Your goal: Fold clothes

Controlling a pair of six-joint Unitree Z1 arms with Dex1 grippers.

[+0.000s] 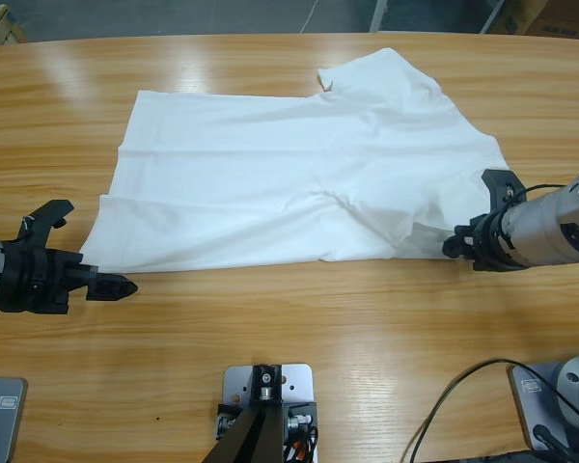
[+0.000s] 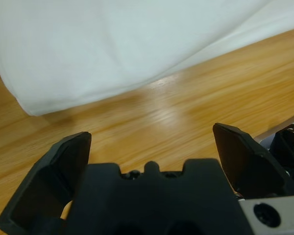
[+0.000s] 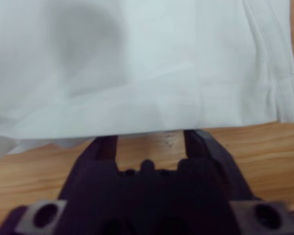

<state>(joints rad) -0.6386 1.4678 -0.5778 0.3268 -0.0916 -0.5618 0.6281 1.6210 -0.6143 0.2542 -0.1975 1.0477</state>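
T-shirt (image 1: pixel 299 183), white, one: spread mostly flat across the upper middle of the wooden table (image 1: pixel 299 338), a sleeve turned up toward 1 o'clock, lower edge folded over.

Left hand (image 1: pixel 116 286), at 8 o'clock from the shirt: jaws spread wide, holding nothing, just short of the shirt's lower corner.

Right hand (image 1: pixel 455 246), at 4 o'clock: jaws parted, tips under the shirt's edge, grip not discernible.

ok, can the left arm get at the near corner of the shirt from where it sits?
Probably yes. The left tool is open and points at the T-shirt, whose near corner lies flat just ahead. Only bare table lies between them, nothing in the way. The right tool is at the near edge's right end, well clear.
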